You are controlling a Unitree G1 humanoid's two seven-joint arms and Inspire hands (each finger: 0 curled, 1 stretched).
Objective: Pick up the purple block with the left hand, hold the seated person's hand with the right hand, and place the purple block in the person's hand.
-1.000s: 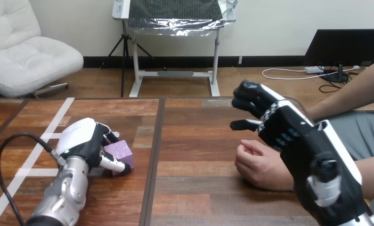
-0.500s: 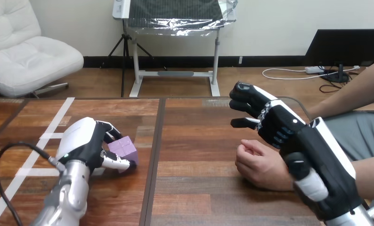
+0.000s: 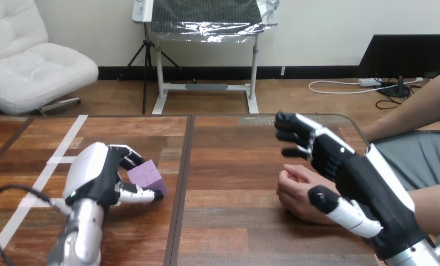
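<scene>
wooden plank table [image 3: 229,138], dark seam running down its middle, white tape stripe [image 3: 40,183] across the left part.

right hand [image 3: 362,183]: comes in from the lower right, black with a white shell on its back. it sits lower than a second ago, when its fingertips were up over the table's far edge; now they hang over the table just beyond the person's hand [image 3: 298,191]. its thumb has swung round: it pointed down near the wrist before, and now reaches left across the wrist end of the person's hand. can't tell if it touches. fingers half bent, spread well clear of the thumb, wide, nothing in them, not wrapped round the person's hand.

person's hand: loose fist resting on the table right of centre, forearm entering from the right edge. same spot in all three pictures.

left hand [image 3: 93,172]: on the left half of the table, silver forearm [image 3: 79,238] coming up from the bottom edge. it has shifted slightly up and right from a second ago. fingers curled over the top, thumb along the near side, clamped on the small purple cube-shaped block [image 3: 146,174].

purple block: sat flat on the table a second ago, now tipped with one corner up. it stays low at the table's left, well apart from the person's hand. can't tell if it is fully off the wood.
</scene>
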